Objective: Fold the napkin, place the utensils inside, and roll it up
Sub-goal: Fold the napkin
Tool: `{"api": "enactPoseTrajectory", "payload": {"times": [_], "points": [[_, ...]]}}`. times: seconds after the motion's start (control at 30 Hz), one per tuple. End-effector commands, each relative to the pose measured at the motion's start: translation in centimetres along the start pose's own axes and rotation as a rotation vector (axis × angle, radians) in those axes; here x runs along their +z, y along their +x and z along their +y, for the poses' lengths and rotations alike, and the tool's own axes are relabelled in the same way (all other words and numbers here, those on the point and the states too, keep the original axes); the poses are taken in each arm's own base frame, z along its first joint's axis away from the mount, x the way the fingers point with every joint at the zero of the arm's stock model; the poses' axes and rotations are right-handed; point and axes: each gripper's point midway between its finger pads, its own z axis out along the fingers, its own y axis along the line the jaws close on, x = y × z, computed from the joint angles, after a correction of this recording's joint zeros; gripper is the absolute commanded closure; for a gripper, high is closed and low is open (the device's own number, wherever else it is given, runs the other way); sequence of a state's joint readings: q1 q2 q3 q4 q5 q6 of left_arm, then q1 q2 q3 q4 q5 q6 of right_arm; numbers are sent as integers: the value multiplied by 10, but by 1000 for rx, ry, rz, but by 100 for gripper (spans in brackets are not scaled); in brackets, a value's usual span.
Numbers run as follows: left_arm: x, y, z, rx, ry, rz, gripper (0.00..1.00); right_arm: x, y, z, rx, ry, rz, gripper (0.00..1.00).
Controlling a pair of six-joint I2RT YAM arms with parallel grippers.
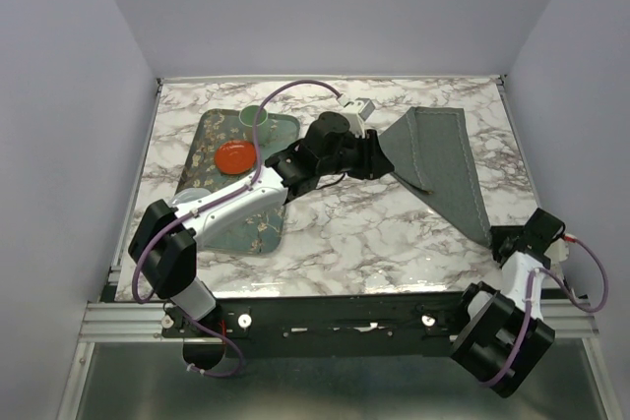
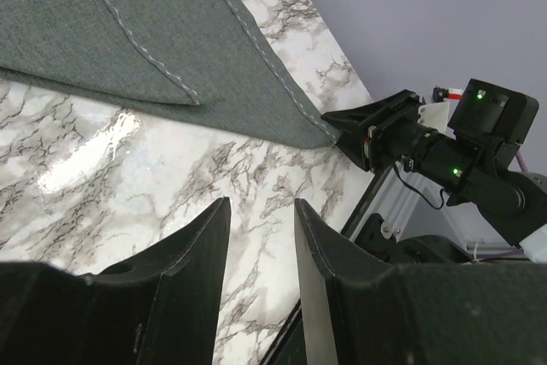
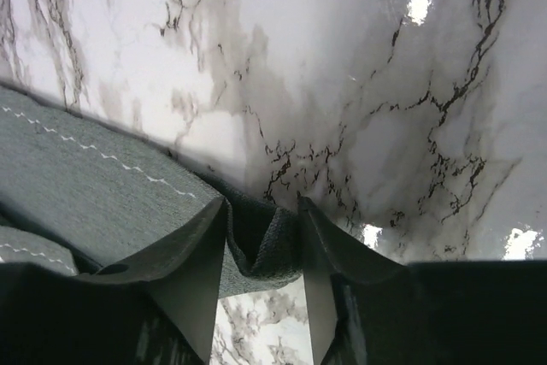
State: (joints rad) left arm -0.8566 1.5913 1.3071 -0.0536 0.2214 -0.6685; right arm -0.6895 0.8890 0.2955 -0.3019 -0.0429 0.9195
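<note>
Grey napkin [image 1: 443, 164] lies folded on marble desk [image 1: 354, 233], well right of green tray [image 1: 251, 233]. R arm's jaws stand part open around the napkin corner farthest from tray, cloth bunched between them. L arm's jaws, released & empty, hang between tray & napkin.

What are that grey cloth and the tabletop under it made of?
The napkin looks like woven fabric, matte grey: visible weave, pale stitched hems, soft folds. The table looks like polished marble or a marble-print laminate: grey veins, glossy reflections; I cannot tell which.
</note>
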Motion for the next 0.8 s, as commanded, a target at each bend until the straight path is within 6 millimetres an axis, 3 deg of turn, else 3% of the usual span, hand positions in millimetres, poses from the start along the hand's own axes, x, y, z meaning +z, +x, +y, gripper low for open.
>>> {"api": "enactPoseTrajectory", "payload": {"times": [0.0,0.07,0.13,0.2,0.33,0.5,0.77], "points": [[-4,-18,-1,-11,-2,-57,56,2,21,-27,0,92,74,54],[-4,-17,3,-33,-1,-52,56,1,19,-34,-35,128,75,50],[-5,-15,6,-47,4,-45,56,-1,20,-36,-60,129,82,38],[-9,-11,13,-71,10,-30,56,-3,27,-35,-58,118,113,32],[-23,-26,26,-77,11,-54,56,-3,50,-51,-12,161,205,27],[-35,-38,44,-86,10,-64,56,2,55,-56,45,197,218,27],[-34,-48,52,-115,43,-76,58,5,55,-57,67,231,229,46]]}}
